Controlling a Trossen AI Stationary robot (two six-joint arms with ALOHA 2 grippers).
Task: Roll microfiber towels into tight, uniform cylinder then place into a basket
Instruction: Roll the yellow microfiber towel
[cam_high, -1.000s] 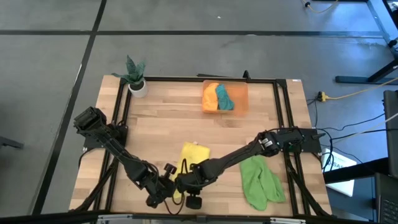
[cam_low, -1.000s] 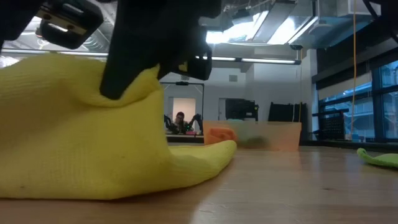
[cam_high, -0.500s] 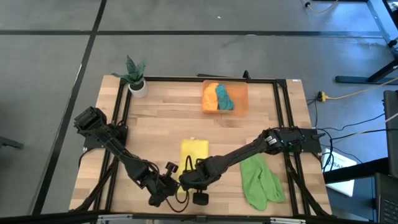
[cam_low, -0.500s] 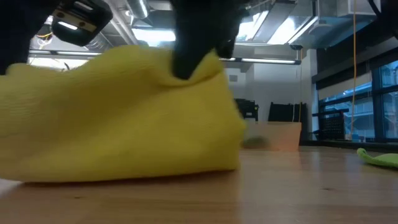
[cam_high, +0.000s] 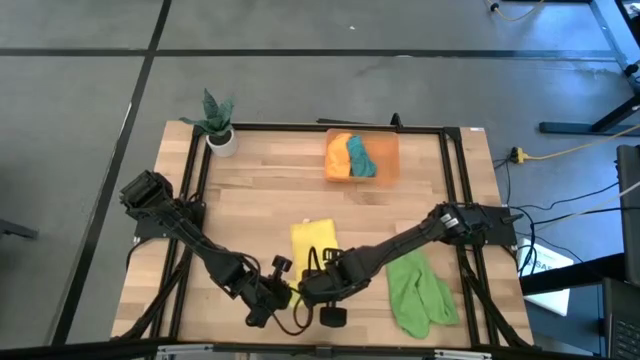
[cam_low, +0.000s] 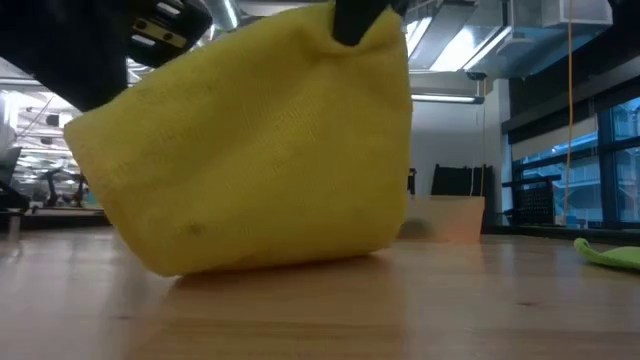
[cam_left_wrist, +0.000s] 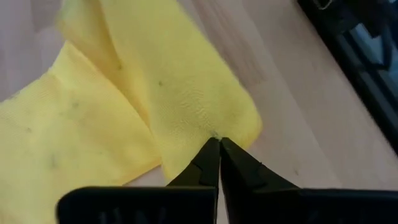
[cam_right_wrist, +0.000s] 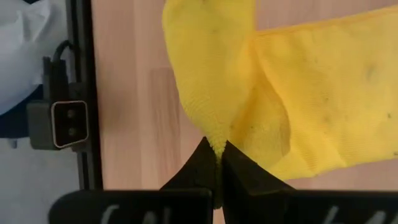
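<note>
- The left gripper (cam_high: 283, 296) is down at about 6 o'clock on the worktop (cam_high: 260, 200). Its fingers (cam_left_wrist: 208, 163) are pinched tight on one near corner of the yellow towel (cam_high: 312, 243).
- The right gripper (cam_high: 308, 290) is right beside it, a bit toward 5 o'clock. Its fingers (cam_right_wrist: 214, 163) are pinched tight on the other near corner of the same towel.
- Both corners are lifted up. The rest of the yellow towel runs away from the fingers toward 12 o'clock, so its long way goes from 6 to 12.
- In the low view the yellow towel (cam_low: 260, 150) hangs like a soft bag, with its bottom on the wood.
- I think the arms are getting ready to fold or roll the near edge over toward 12 o'clock. Both arms are just as near, so they need to move together.
- There is bare wood between the yellow towel and the basket (cam_high: 362, 157), so there is room to roll that way.
- The basket sits at 12 o'clock near the far edge. It holds the orange towel (cam_high: 340, 158) and the teal towel (cam_high: 360, 157). From above they look rolled, but that is hard to tell.
- The green towel (cam_high: 418, 290) lies loose at about 4 o'clock, under the right arm, apart from the yellow one.
- The near edge of the worktop is close behind the fingers, so there is little room to pull back.
- A small plant pot (cam_high: 220, 135) stands far off at 10 o'clock.
</note>
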